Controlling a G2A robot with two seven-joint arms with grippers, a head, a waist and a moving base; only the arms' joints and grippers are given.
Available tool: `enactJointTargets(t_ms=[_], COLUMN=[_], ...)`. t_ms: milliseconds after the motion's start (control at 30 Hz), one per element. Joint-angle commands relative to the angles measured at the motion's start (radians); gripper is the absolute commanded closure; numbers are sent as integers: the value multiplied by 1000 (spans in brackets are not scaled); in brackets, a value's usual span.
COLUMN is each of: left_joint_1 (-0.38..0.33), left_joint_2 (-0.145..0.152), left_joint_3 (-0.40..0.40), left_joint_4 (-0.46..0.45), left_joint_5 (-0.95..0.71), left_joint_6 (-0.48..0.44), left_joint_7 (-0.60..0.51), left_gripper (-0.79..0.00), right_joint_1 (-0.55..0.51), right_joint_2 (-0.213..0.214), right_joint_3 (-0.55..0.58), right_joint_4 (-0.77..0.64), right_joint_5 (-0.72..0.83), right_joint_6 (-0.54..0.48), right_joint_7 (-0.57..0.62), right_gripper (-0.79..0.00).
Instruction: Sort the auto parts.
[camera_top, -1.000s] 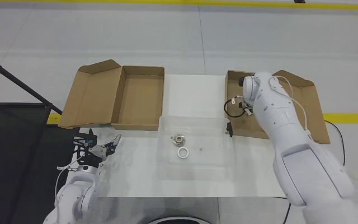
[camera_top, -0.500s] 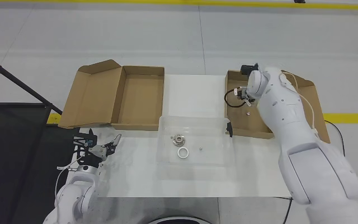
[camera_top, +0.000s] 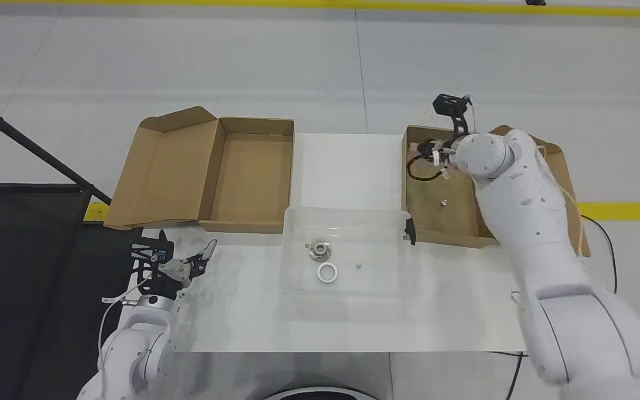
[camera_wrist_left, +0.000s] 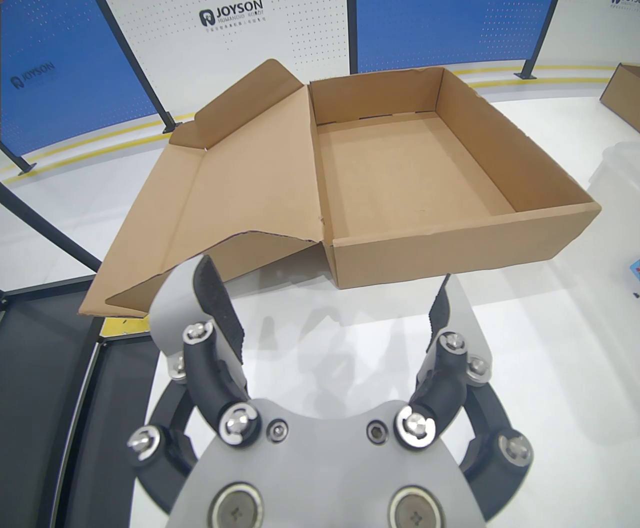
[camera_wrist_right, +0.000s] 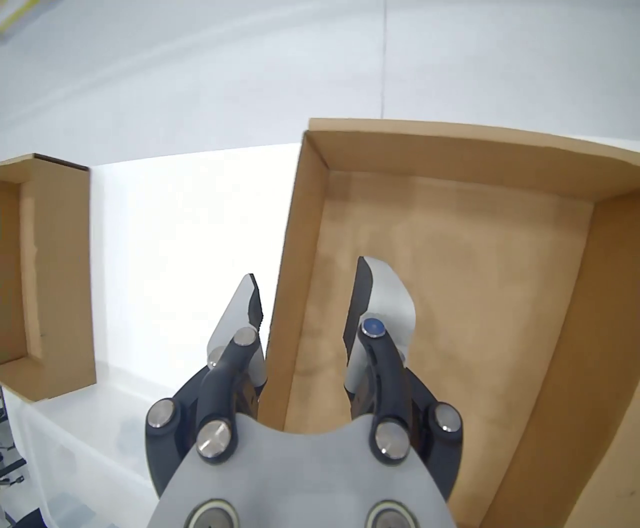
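A clear plastic bin (camera_top: 390, 285) in the middle of the table holds a metal hub part (camera_top: 319, 246), a white ring (camera_top: 326, 271) and a tiny piece (camera_top: 358, 267). A small part (camera_top: 443, 197) lies on the floor of the right cardboard box (camera_top: 475, 238). My right gripper (camera_wrist_right: 306, 272) is open with nothing in it, and it hangs over that box's inner wall (camera_wrist_right: 287, 280), one finger on each side. My left gripper (camera_wrist_left: 325, 272) (camera_top: 197, 260) is open with nothing in it, low over the table's front left corner. It faces the left cardboard box (camera_wrist_left: 415, 165).
The left cardboard box (camera_top: 247, 175) has its lid folded out flat to the left. A small black item (camera_top: 409, 232) sits between the bin and the right box. A black mat (camera_top: 40, 290) lies left of the table.
My right arm has swung from over the right box's front part toward its far end, uncovering the small part on the box floor. The left arm has stayed still.
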Motion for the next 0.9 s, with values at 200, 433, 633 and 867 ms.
enactJointTargets(t_ms=[200, 433, 633, 867], left_joint_1=[0, 0, 0, 0], left_joint_2=[0, 0, 0, 0], left_joint_3=[0, 0, 0, 0], left_joint_4=[0, 0, 0, 0], left_joint_5=[0, 0, 0, 0], left_joint_6=[0, 0, 0, 0], left_joint_7=[0, 0, 0, 0], left_gripper=[-785, -785, -785, -785], right_joint_1=[-391, -559, -561, -561], right_joint_2=[95, 118, 126, 126], right_joint_3=[195, 239, 225, 225], right_joint_4=[-684, -966, -997, -997], right_joint_5=[-23, 3, 24, 24], right_joint_6=[-26, -83, -172, -172], right_joint_7=[135, 199, 271, 271], right_gripper=[-394, -529, -785, -785])
